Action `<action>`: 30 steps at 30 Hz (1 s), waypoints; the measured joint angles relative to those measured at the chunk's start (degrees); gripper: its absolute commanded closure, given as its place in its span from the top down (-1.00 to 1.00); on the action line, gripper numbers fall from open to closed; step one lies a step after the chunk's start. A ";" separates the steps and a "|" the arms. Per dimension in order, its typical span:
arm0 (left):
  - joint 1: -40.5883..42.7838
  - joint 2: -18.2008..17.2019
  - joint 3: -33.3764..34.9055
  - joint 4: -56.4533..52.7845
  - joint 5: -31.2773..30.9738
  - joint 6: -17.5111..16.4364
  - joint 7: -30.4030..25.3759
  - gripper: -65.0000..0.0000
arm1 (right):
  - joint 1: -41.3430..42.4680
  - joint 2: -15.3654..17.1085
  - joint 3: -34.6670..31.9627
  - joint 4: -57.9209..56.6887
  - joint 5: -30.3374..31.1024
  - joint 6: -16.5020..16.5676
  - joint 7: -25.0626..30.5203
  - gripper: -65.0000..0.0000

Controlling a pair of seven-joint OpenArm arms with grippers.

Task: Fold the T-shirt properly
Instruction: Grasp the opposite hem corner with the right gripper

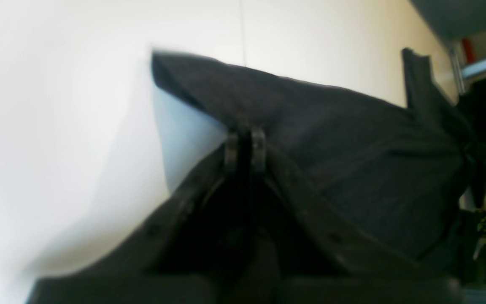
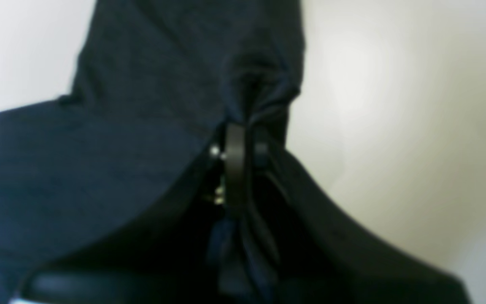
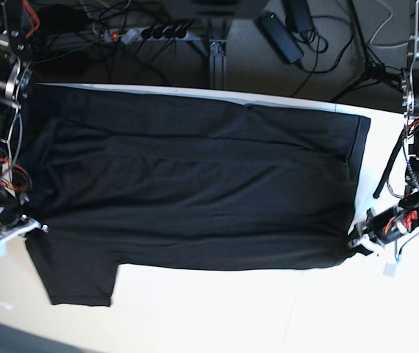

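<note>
- The T-shirt (image 3: 195,191) is spread plain-side up across the table (image 3: 217,309), stretched from 9 o'clock to 3 o'clock in the base view; one sleeve is seen hanging toward 7 o'clock.
- The cloth is judged to be held taut between the two arms so that a fold can be carried over without slack or creasing.
- The left fingers (image 1: 245,145) are seen pressed almost together in the left wrist view, with a ridge of black cloth pinched between them; a flap is lifted off the table toward 11 o'clock.
- In the base view this grip is placed at the shirt's edge near 3 o'clock.
- The right fingers (image 2: 243,141) are closed onto a bunched twist of fabric, which is gathered just above them toward 12 o'clock in the right wrist view.
- That grip is placed at the opposite edge, near 9 o'clock in the base view, close to the sleeve.
- No print is shown; both wrist views are blurred.
</note>
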 measured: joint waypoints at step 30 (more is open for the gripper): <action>12.50 -6.56 0.17 17.99 -2.99 -0.61 2.47 -1.00 | -19.80 6.84 8.68 15.34 8.09 0.00 -1.09 0.32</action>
